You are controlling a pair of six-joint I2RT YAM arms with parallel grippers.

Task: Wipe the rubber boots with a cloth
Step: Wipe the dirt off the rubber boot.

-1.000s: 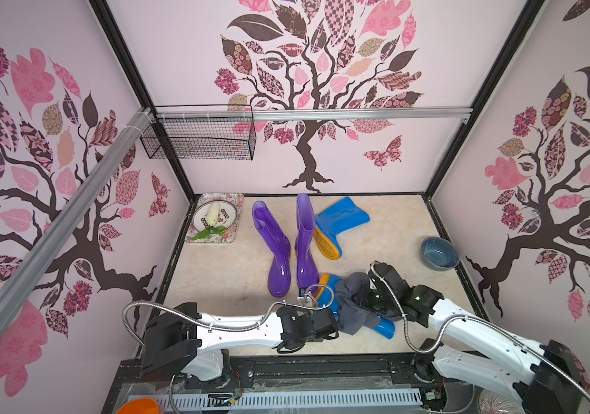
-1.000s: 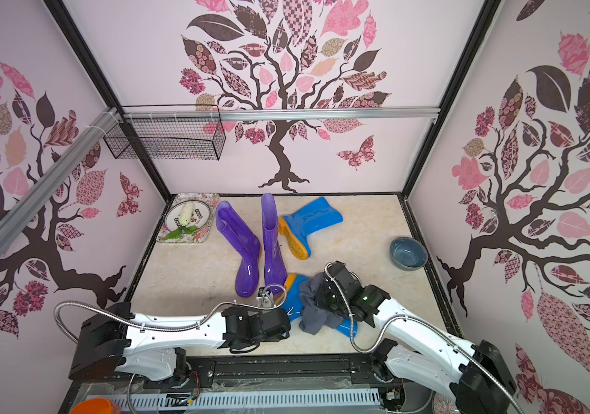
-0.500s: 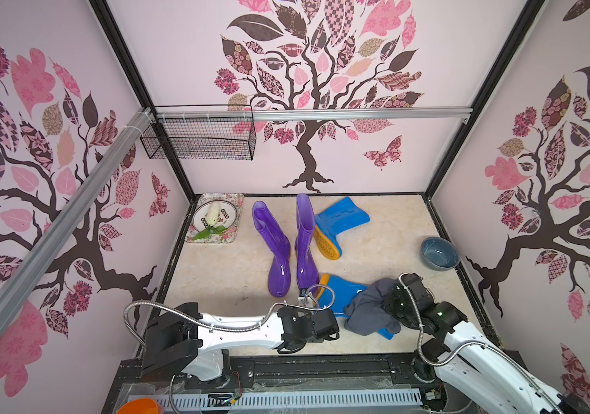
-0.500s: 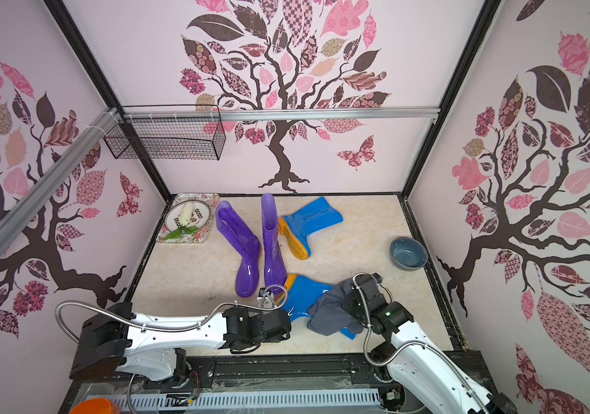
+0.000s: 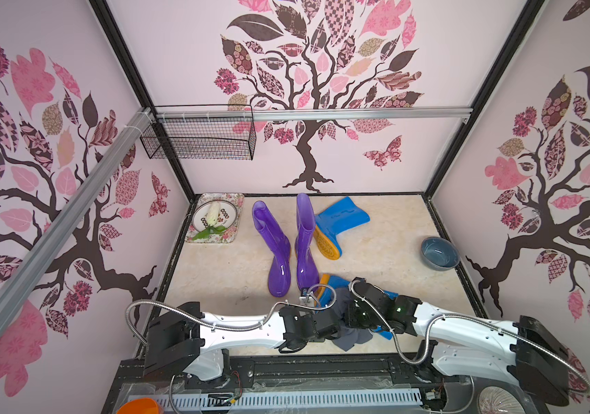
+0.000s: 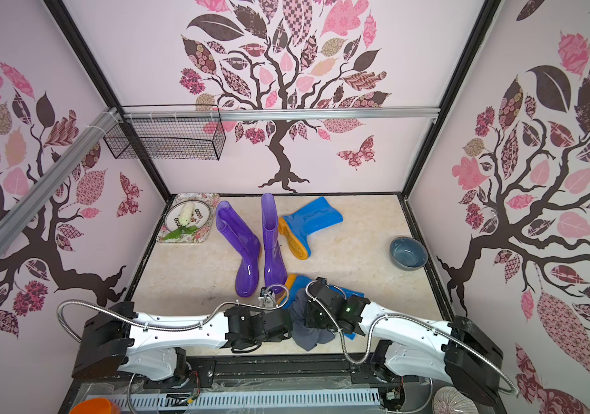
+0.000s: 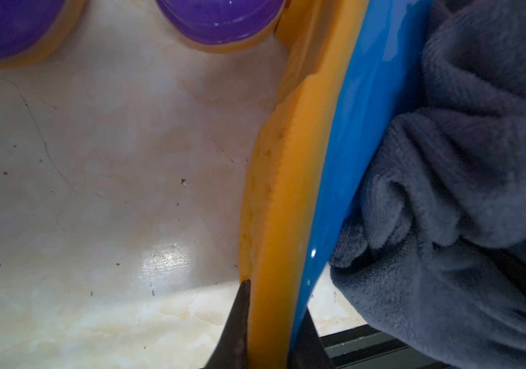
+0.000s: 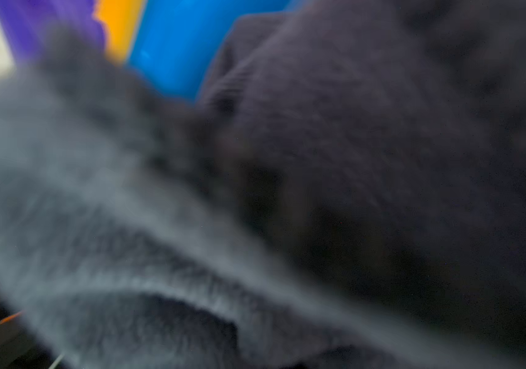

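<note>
The left pincer (image 7: 273, 329) clamps the ridged orange-yellow sole (image 7: 287, 191) of the near blue boot (image 7: 367, 127), which lies on its side at the front edge of the pale, marbled surface (image 5: 214, 283). The grip looks meant to pin the slick boot so it cannot skate away under rubbing. The right pincer (image 5: 349, 314) is buried in the cloth (image 5: 352, 338), its jaws closed on a bunched fold, and bears the wad down on the boot's glossy upper side. Its wrist view shows little but blurred grey-blue pile. The cloth is soft, thick terry, crumpled into rolls against hard, mirror-smooth rubber, and one loose corner trails off the boot towards the front rail. Just behind, two purple boots (image 5: 279, 251) stand upright, toes towards the arms, translucent and shiny, the toe of one almost touching the held boot's sole. A second blue boot (image 5: 340, 218) lies on its side by the back wall with its tread facing forward. A round grey-blue bowl (image 5: 438, 252) sits well apart by the side wall, and a flowered tray (image 5: 231, 234) fills the opposite back corner. Wiping of this boot appears under way, and the purple pair and the far blue boot lie clear of the cloth.
</note>
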